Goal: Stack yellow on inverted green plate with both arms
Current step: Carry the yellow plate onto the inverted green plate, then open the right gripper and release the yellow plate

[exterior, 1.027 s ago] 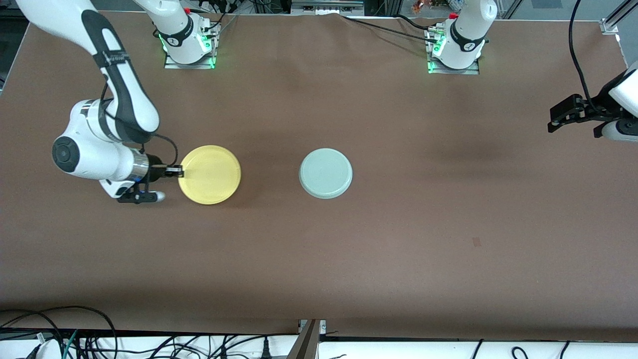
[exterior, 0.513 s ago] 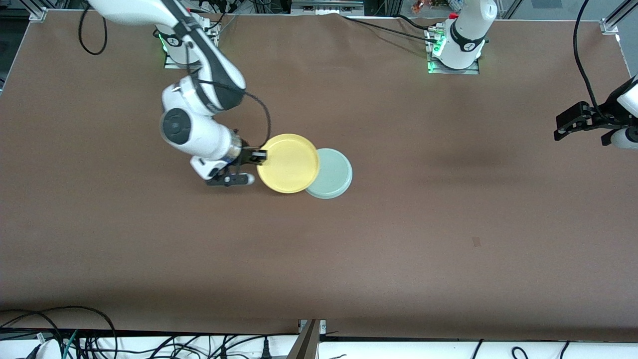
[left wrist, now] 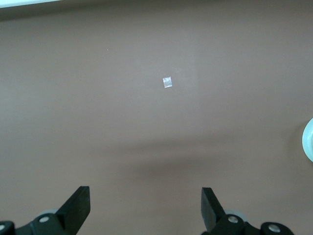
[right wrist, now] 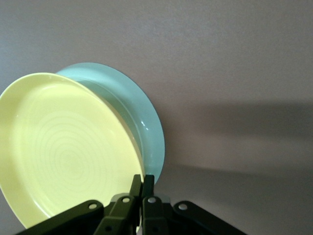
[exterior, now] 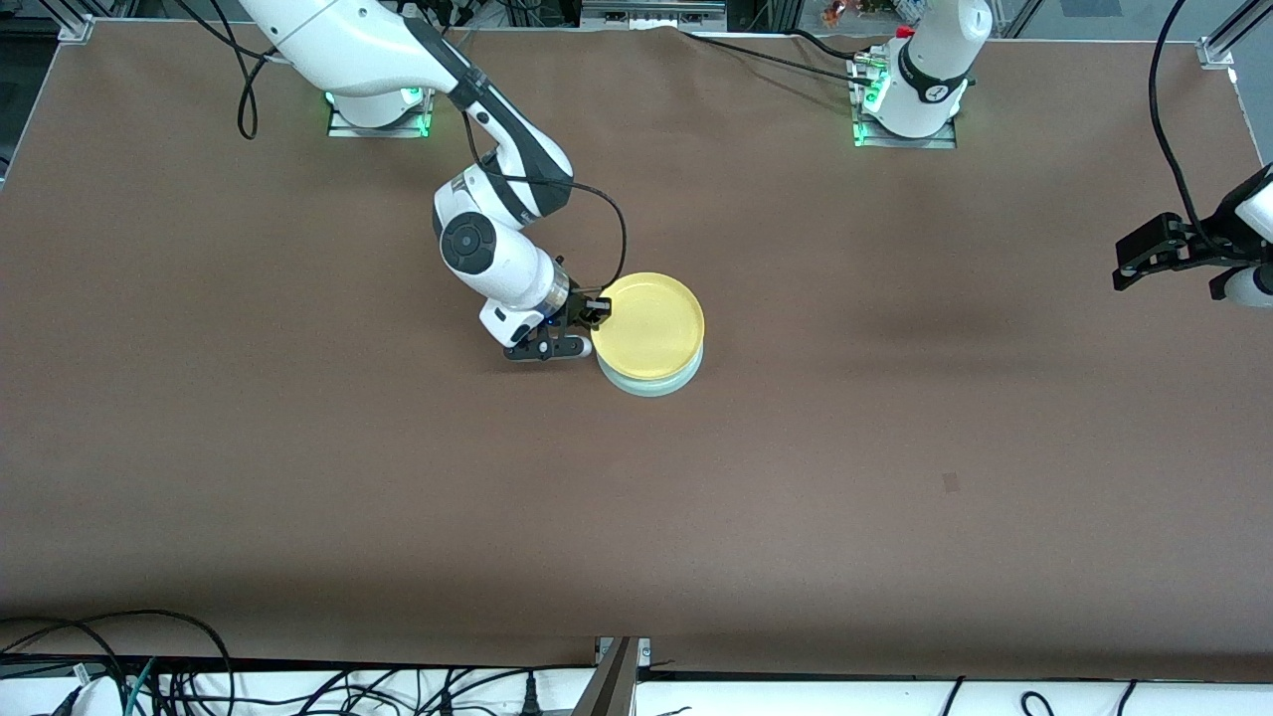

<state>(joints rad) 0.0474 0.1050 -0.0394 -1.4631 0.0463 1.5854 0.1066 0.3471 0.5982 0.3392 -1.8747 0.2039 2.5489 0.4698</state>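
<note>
The yellow plate [exterior: 651, 326] [right wrist: 63, 147] is right way up, almost squarely over the inverted green plate [exterior: 651, 386] [right wrist: 142, 117], which lies mid-table with only a crescent of its rim showing. My right gripper [exterior: 597, 311] [right wrist: 143, 183] is shut on the yellow plate's rim, on the side toward the right arm's end. Whether the two plates touch I cannot tell. My left gripper [exterior: 1129, 264] [left wrist: 145, 200] waits over the left arm's end of the table, open, with nothing between its fingers. An edge of the green plate [left wrist: 309, 139] shows in the left wrist view.
The brown table [exterior: 796, 517] is bare apart from a small pale scrap [exterior: 951, 483] [left wrist: 167, 82] nearer the front camera. The arm bases [exterior: 905, 109] stand along the table's top edge. Cables [exterior: 199, 676] hang below the front edge.
The right arm has carried the yellow plate from the right arm's end of the table to over the green plate. The left gripper has drifted slightly outward, still open.
</note>
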